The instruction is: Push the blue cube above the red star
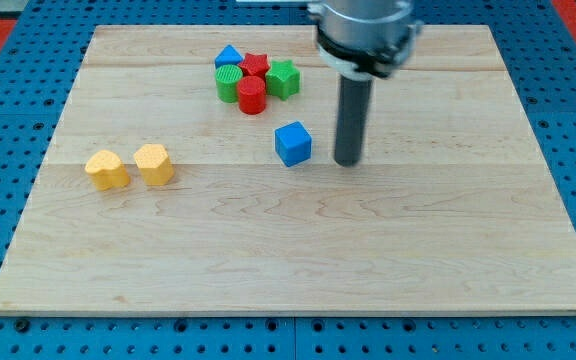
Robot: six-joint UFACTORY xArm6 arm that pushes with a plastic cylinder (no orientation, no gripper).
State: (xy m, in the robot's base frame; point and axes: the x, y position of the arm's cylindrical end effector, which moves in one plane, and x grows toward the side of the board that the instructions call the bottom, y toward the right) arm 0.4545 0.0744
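Observation:
The blue cube [293, 143] sits on the wooden board [298, 250] near the middle, below and to the right of a cluster of blocks. The red star [255, 66] lies in that cluster near the view's top. My tip [347, 161] is just to the right of the blue cube, with a small gap between them, and a little lower than its middle. The dark rod rises from the tip to the arm's grey housing at the view's top.
Around the red star are a blue triangle [229, 57], a green cylinder [229, 84], a red cylinder [252, 95] and a green star [283, 78]. Two yellow blocks [106, 170] [154, 164] lie at the left. A blue pegboard surrounds the board.

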